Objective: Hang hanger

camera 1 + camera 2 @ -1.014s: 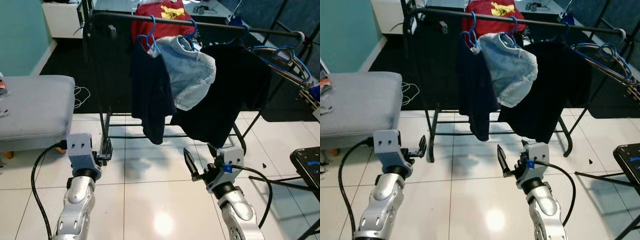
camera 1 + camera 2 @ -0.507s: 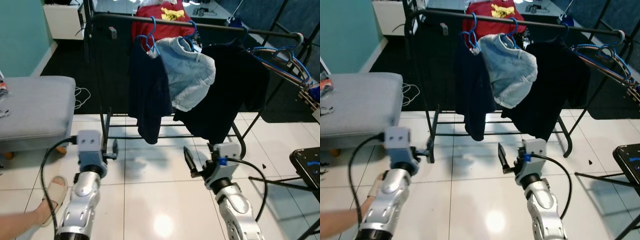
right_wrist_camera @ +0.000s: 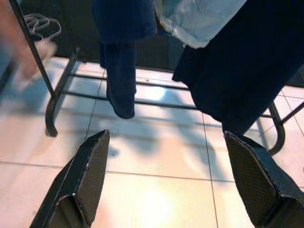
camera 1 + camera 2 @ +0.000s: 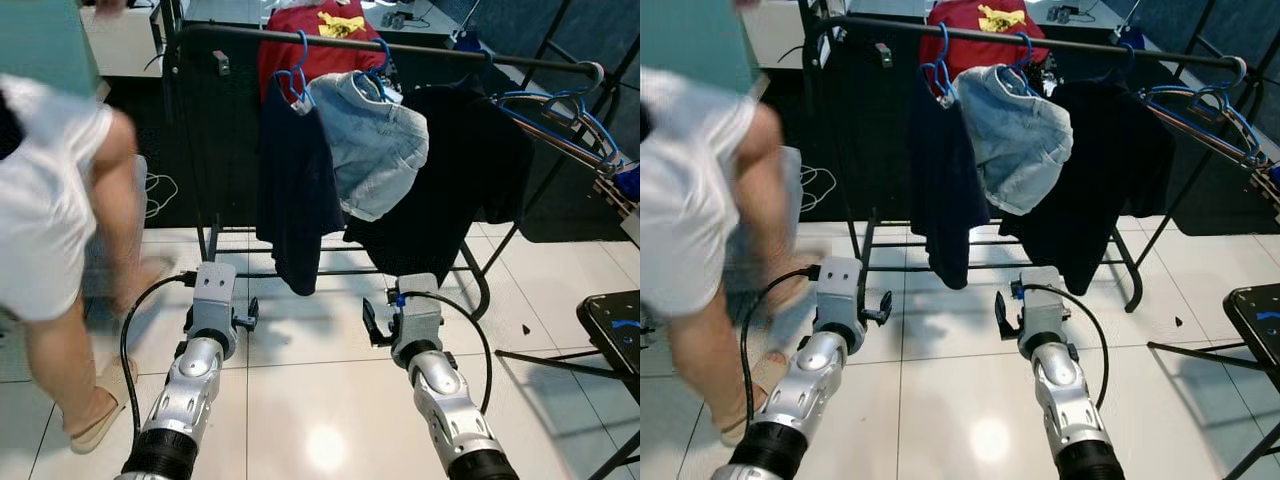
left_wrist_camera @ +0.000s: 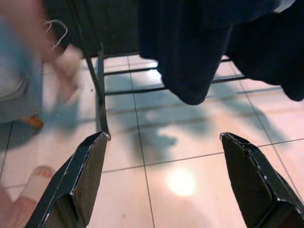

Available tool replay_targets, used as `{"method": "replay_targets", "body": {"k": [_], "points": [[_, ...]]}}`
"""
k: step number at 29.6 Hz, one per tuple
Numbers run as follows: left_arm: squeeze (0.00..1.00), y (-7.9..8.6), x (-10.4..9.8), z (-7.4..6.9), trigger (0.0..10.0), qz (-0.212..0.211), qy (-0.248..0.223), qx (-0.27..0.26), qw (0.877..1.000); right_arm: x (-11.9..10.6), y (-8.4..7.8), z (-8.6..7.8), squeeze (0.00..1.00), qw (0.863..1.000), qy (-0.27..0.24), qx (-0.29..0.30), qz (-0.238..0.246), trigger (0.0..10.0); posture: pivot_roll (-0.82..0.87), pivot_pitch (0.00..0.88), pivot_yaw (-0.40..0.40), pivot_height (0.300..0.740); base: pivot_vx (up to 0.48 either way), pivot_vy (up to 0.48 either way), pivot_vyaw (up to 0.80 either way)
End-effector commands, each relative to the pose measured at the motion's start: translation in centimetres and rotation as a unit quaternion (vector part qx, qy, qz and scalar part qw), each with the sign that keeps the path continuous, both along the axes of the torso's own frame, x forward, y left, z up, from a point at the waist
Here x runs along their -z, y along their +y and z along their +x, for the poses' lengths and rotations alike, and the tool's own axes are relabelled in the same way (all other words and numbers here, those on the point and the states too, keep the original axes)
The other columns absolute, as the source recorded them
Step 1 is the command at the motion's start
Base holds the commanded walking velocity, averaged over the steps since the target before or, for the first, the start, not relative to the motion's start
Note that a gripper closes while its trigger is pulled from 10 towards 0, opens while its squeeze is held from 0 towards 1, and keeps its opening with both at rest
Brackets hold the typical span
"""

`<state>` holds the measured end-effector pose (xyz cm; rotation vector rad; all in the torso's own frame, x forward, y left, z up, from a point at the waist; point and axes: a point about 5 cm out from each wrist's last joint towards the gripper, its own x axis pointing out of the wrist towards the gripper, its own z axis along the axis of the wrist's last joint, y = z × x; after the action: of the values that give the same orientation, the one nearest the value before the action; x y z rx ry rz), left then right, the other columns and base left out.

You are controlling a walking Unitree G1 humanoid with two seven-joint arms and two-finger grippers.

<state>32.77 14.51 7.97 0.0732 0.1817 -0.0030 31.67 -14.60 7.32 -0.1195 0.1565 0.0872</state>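
hanger: none in either claw; spare blue hangers [image 4: 560,115] bunched at robot's right end of rack rail [image 4: 420,48], touching it. More blue hooks on same rail carry the navy shirt [image 4: 295,190], denim shorts [image 4: 375,140], black garment [image 4: 450,190].
rack: black, straight ahead past both arms, feet on white tile floor [image 4: 300,400].
left claw [image 5: 161,180]: spread wide, empty, low over floor, aimed at rack's lower bar + navy hem.
right claw [image 3: 166,180]: spread wide, empty, low, aimed at hems of navy shirt & black garment.
step (judged): nothing held, so prob. fetch a hanger first or job already over – can't tell which.
how to do well: raise arm toward spare bunch w/ right claw, pinch one hanger at neck under the hook, keep hook upright, lift clear of neighbours before sliding; avoid snagging the black garment's sleeve.
risk: person [image 4: 60,230] v. close on robot's left, blurred, mid-stride; left arm shouldn't swing out.
vs 1 s ago: person came in (foot only at 0.5 s ago, now legs + white shorts cover the grey seat); both arms pulled in nearer centre, claws pointing more fwd; whole view shifted a bit = cam moved, clothes same places on rail.
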Motion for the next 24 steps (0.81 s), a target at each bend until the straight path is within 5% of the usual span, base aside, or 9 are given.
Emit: {"method": "replay_targets", "body": {"k": [1, 24], "points": [[0.0, -0.3, 0.7, -0.2, 10.0, 0.001, 0.016, 0.0, 1.0, 0.8, 0.1, -0.3, 0.0, 1.0, 0.012, 0.002, 0.001, 10.0, 0.0, 0.148, -0.055, 0.74, 0.0, 0.0, 0.0], [0.0, -1.4, 1.1, 0.3, 10.0, -0.026, 0.026, 0.011, 0.999, 1.1, 0.7, -0.4, 0.0, 0.999, 0.01, -0.008, 0.035, 10.0, -0.01, 0.145, -0.046, 0.74, 0.0, 0.0, 0.0]]}}
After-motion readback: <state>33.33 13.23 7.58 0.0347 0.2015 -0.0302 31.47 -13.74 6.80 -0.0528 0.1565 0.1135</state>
